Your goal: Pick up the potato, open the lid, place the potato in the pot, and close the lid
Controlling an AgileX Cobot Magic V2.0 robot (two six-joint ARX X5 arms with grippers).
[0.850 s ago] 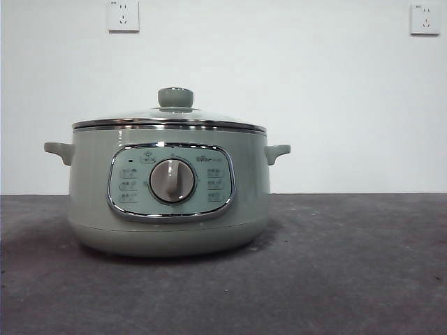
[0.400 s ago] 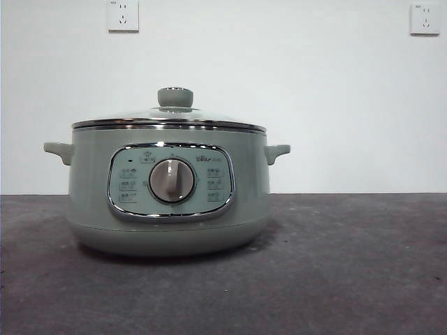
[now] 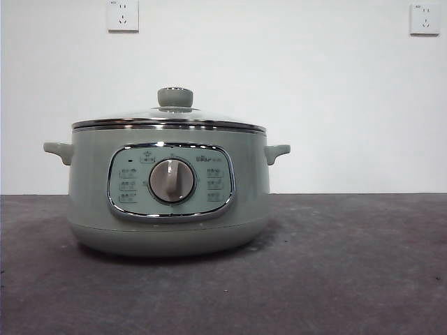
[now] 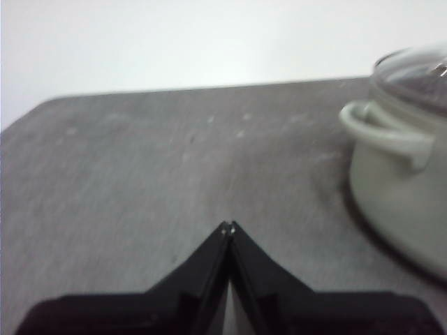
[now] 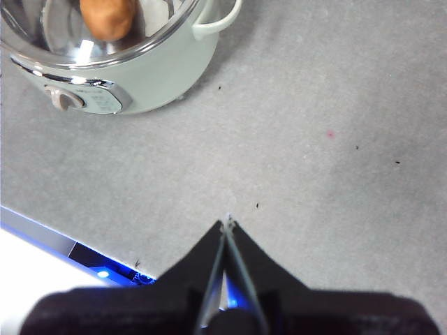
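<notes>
The sage-green pot (image 3: 167,199) stands on the grey table with its glass lid (image 3: 170,116) seated on the rim, green knob (image 3: 175,97) on top. From the right wrist view, high above, the pot (image 5: 133,77) shows the brown-orange potato (image 5: 106,17) lying inside, seen through the clear lid. My right gripper (image 5: 227,225) is shut and empty, well away from the pot over bare table. My left gripper (image 4: 228,227) is also shut and empty, with the pot's side handle (image 4: 380,129) and lid (image 4: 419,73) off to one side. Neither gripper appears in the front view.
Two wall sockets (image 3: 123,15) (image 3: 424,19) sit on the white wall behind. The table's edge with a blue-lit strip (image 5: 63,244) runs near the right gripper. Open grey tabletop (image 3: 349,265) lies beside the pot.
</notes>
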